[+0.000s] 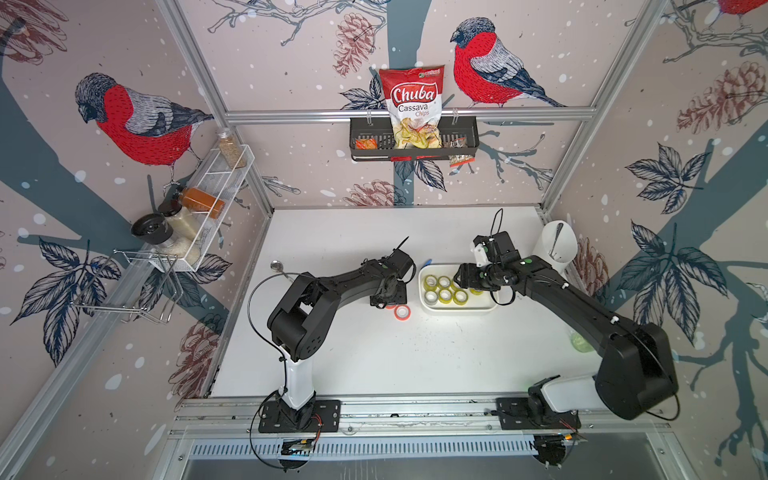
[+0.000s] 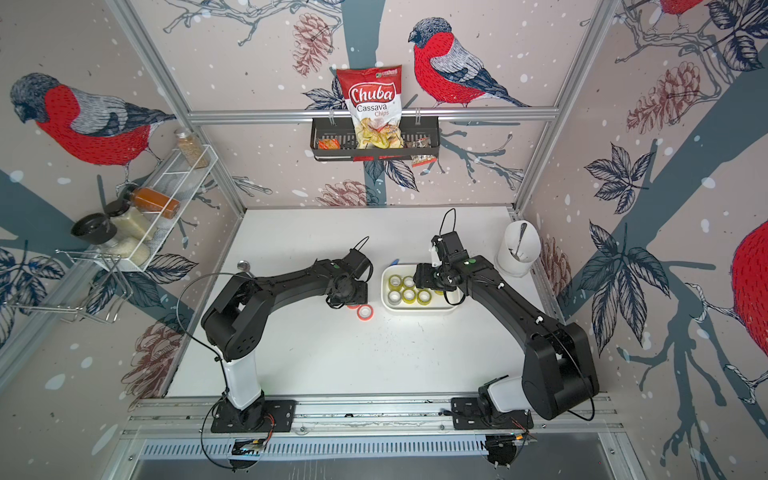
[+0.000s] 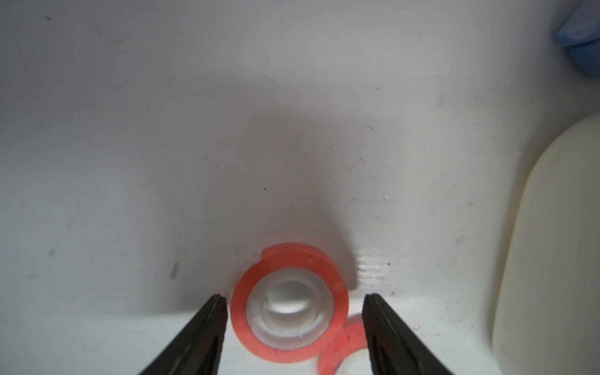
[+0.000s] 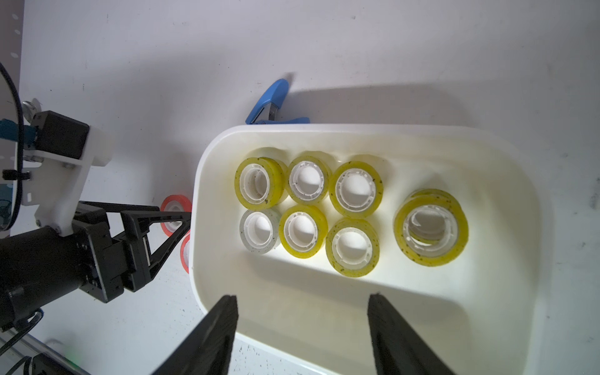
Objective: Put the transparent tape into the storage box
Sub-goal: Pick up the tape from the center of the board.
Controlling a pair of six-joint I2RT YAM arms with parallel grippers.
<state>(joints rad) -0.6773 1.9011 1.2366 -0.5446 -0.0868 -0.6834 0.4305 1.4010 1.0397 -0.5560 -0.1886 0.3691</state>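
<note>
The storage box (image 1: pixel 457 311) (image 2: pixel 415 309) (image 4: pixel 207 156), a shallow white tray, sits at mid-table and holds several yellow tape rolls (image 4: pixel 355 188) (image 1: pixel 445 294) and one greyish clear roll (image 4: pixel 259 233). Two red transparent tape rolls lie flat on the table just left of it. My left gripper (image 3: pixel 293 297) (image 1: pixel 388 303) (image 4: pixel 188 223) is open and low, its fingers straddling one red roll (image 3: pixel 292 256) without pinching it. The other red roll (image 3: pixel 344 344) (image 1: pixel 402 312) (image 2: pixel 365 311) touches it on the box side. My right gripper (image 4: pixel 302 297) (image 1: pixel 456 284) hangs open and empty over the box.
A blue clip (image 4: pixel 269 104) (image 1: pixel 427 262) lies behind the box. A tall white utensil cup (image 1: pixel 559 245) with a spoon stands at the back right. Another spoon (image 1: pixel 276 266) lies at the table's left. Wire racks hang on the left and back walls.
</note>
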